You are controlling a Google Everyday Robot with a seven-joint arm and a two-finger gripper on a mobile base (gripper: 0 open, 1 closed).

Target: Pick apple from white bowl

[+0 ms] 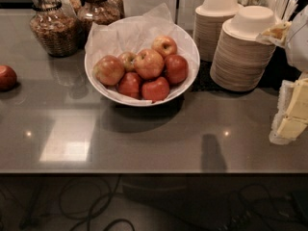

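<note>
On the grey countertop (144,138), the apple (148,63) is lying unpicked in the white bowl (194,64) while the gripper (290,115) is hovering at the right edge, its jaws open.

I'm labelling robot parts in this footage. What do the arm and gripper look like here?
The gripper is at the right edge of the view, above the grey counter and well apart from the white bowl. It has pale yellow, blocky parts on a whitish base. Above it, the arm shows as a smooth, rounded white housing. No cables or markings are visible.
</note>
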